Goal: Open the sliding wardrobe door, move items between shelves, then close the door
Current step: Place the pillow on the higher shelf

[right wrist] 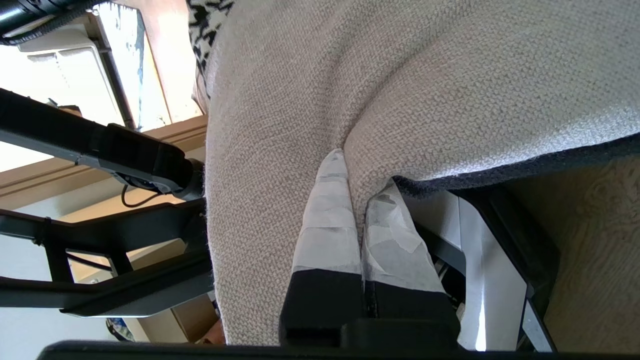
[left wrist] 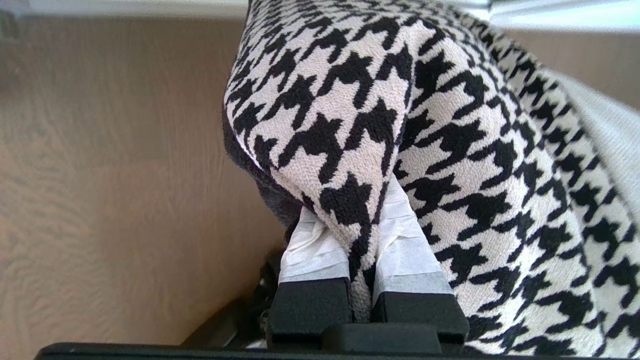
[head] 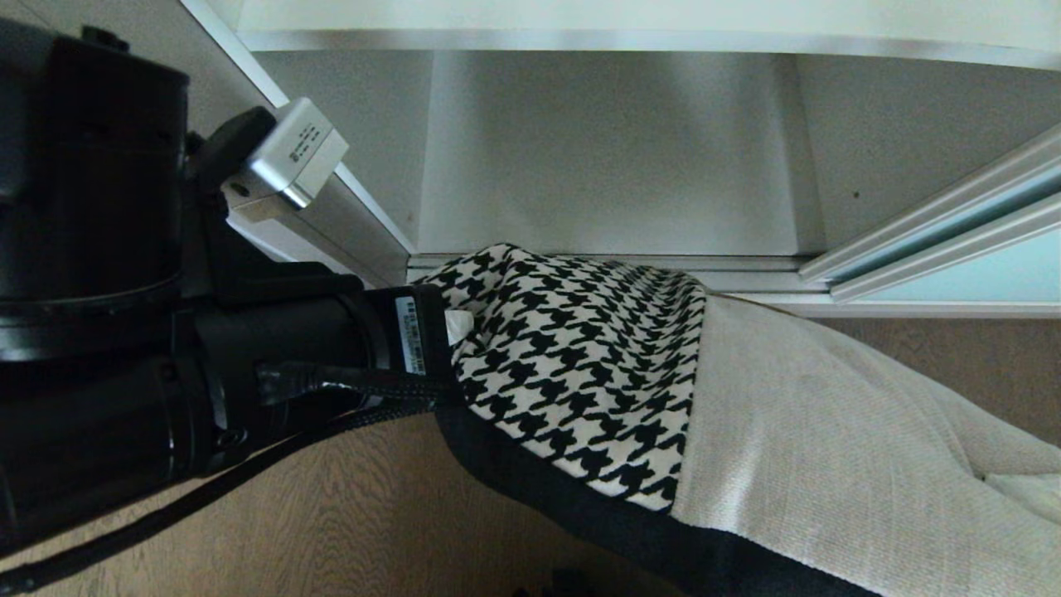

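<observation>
text: none legible | labels on left arm (head: 409, 335), camera (head: 304, 143): unreadable

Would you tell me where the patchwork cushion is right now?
In the head view, the cushion hangs in front of the open wardrobe's bottom shelf, above the wooden floor, pinched between the left gripper and the right gripper.

The cushion (head: 663, 398) hangs before the open wardrobe, above the floor (head: 331, 514). Behind it lies the bottom shelf (head: 605, 166), with the sliding door (head: 953, 240) off to the right and the left gripper (left wrist: 360, 240) at its left edge.
</observation>
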Tool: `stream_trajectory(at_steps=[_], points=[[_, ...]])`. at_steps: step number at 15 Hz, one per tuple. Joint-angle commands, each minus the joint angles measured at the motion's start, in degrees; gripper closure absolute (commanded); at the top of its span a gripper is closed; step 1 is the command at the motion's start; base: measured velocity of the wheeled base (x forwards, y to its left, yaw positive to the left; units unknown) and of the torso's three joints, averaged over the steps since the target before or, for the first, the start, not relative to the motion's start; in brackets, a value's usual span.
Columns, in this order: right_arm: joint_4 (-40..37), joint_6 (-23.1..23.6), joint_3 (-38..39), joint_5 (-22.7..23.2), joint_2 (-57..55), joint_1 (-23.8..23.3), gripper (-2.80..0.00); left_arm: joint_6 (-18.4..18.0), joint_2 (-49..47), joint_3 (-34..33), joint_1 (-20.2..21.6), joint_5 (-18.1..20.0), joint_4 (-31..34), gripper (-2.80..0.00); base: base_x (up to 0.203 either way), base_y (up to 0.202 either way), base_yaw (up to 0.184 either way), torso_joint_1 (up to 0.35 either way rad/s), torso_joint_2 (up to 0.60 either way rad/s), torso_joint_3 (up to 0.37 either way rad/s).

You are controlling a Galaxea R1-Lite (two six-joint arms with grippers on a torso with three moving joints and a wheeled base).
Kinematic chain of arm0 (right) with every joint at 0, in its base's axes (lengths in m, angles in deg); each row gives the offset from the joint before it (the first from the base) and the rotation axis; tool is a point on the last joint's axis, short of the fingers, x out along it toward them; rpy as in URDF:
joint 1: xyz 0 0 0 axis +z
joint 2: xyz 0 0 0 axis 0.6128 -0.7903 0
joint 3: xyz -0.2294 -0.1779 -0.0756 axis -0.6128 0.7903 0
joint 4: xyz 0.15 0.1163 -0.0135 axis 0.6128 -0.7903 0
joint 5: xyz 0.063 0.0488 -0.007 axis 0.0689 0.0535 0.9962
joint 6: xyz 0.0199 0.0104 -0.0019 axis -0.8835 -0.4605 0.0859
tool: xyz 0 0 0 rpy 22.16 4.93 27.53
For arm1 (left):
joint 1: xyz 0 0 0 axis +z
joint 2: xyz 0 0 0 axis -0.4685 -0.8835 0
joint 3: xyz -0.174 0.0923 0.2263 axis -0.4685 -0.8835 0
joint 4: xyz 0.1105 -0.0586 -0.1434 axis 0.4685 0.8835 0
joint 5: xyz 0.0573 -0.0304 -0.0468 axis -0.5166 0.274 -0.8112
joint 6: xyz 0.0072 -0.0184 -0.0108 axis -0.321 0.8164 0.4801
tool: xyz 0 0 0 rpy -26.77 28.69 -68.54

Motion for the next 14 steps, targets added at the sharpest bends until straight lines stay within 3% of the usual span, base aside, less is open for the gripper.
stream_trajectory(at_steps=[1, 12, 14], points=[[-0.1, -0.2, 0.0, 0.1, 0.1, 0.0, 0.00, 0.2, -0.8, 0.2, -0.1, -0.3, 1.3, 0.00, 0.000, 0.000, 0.000, 0.000, 0.00, 0.000], [-0.1, -0.5, 0.0, 0.2, 0.6, 0.0, 0.00, 0.2, 0.3, 1.6, -0.1, -0.5, 1.6, 0.00, 0.000, 0.000, 0.000, 0.000, 0.00, 0.000], [0.0, -2.2, 0.0, 0.3, 0.9, 0.0, 0.00, 0.2, 0.1, 1.7, -0.2, -0.6, 1.7, 0.00, 0.000, 0.000, 0.000, 0.001, 0.00, 0.038]])
